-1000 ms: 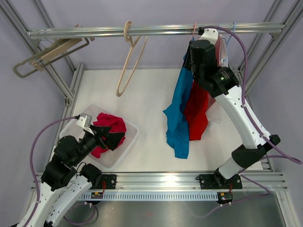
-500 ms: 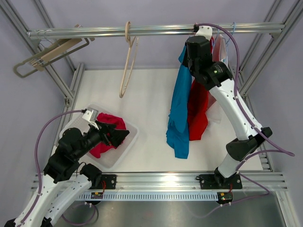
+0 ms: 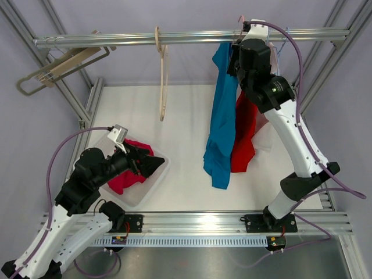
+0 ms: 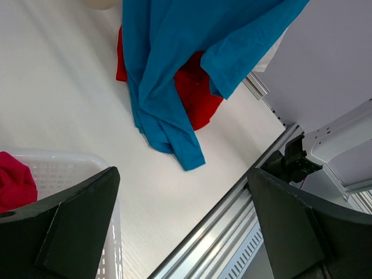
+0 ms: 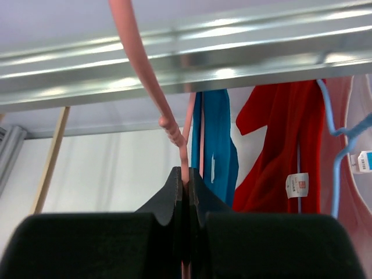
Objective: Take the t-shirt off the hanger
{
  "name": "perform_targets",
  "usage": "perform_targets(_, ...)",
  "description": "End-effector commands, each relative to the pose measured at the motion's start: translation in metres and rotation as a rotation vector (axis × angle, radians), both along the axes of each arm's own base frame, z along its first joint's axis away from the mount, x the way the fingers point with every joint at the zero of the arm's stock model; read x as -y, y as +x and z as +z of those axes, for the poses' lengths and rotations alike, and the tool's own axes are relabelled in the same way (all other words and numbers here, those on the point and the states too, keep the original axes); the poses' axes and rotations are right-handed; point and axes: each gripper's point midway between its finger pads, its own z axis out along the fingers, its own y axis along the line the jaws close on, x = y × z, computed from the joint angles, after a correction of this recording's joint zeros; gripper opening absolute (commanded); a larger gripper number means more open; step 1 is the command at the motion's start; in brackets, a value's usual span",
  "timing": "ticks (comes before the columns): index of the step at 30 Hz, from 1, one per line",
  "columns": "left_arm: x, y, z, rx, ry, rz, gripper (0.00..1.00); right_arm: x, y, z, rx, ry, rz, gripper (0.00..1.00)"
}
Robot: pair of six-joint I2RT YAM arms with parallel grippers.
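The white table lies under a metal rail that crosses the far side. From the rail's right part the blue t-shirt hangs lengthwise, its long axis running from the rail straight down toward the table, collar end up and loose end down and toward the near edge. Whether that lower end rests on the surface cannot be told. A red t-shirt hangs just beside it on the right, partly behind it. At the near left stands a white bin holding a crimson garment. The left gripper hovers over the bin's right edge, jaws spread wide with nothing between them. The right gripper is up at the rail, jaws pressed together on the thin neck of the pink hanger just below its hook. The hanger's shoulders are hidden in the blue cloth, and from above the hook's tip shows past the right arm. A bare wooden hanger hangs further left.
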Motion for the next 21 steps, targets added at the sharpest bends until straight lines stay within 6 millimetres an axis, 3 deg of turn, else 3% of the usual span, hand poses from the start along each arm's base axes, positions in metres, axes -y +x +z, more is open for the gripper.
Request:
perform_targets(1,0.011,-0.006,0.038,0.089,-0.053,-0.070,0.98,0.013,-0.025,0.063,0.177,0.085,0.033,0.00)
perform_targets(2,0.016,-0.005,0.039,0.083,-0.045,-0.085,0.98,0.014,-0.035,0.067,0.188,0.106,0.058,0.00)
perform_targets(3,0.019,-0.006,0.040,0.085,-0.044,-0.095,0.99,0.008,-0.032,0.048,0.160,0.103,0.071,0.00)
perform_targets(5,0.030,-0.012,0.047,0.095,-0.049,-0.146,0.99,0.010,-0.045,0.043,0.163,0.143,0.083,0.00)
perform_targets(6,0.035,-0.008,0.044,0.084,-0.032,-0.136,0.99,0.008,-0.042,0.020,0.133,0.136,0.080,0.00)
perform_targets(7,0.040,-0.010,0.050,0.098,-0.034,-0.144,0.99,0.008,-0.046,0.015,0.128,0.157,0.079,0.00)
perform_targets(8,0.052,-0.023,0.053,0.116,-0.031,-0.201,0.99,0.008,-0.054,0.001,0.109,0.158,0.085,0.00)
perform_targets(10,0.063,-0.018,0.056,0.127,-0.005,-0.168,0.99,0.012,-0.070,0.002,0.132,0.202,0.079,0.00)
perform_targets(11,0.075,-0.030,0.057,0.138,-0.003,-0.216,0.99,0.008,-0.073,-0.019,0.100,0.189,0.076,0.00)
perform_targets(12,0.083,-0.023,0.051,0.133,0.027,-0.183,0.99,-0.002,-0.082,-0.022,0.103,0.211,0.094,0.00)
perform_targets(13,0.092,-0.029,0.052,0.140,0.025,-0.199,0.99,-0.001,-0.091,-0.033,0.091,0.215,0.083,0.00)
perform_targets(15,0.106,-0.032,0.046,0.134,0.043,-0.213,0.99,-0.020,-0.109,-0.041,0.086,0.243,0.121,0.00)
perform_targets(16,0.118,-0.032,0.037,0.123,0.070,-0.220,0.99,-0.016,-0.118,-0.040,0.101,0.256,0.094,0.00)
perform_targets(17,0.127,-0.037,0.039,0.132,0.064,-0.229,0.99,-0.021,-0.123,-0.052,0.086,0.248,0.102,0.00)
perform_targets(19,0.144,-0.041,0.030,0.126,0.091,-0.241,0.99,-0.031,-0.136,-0.052,0.088,0.275,0.127,0.00)
perform_targets(21,0.158,-0.048,0.032,0.126,0.078,-0.262,0.99,-0.035,-0.141,-0.052,0.086,0.274,0.133,0.00)
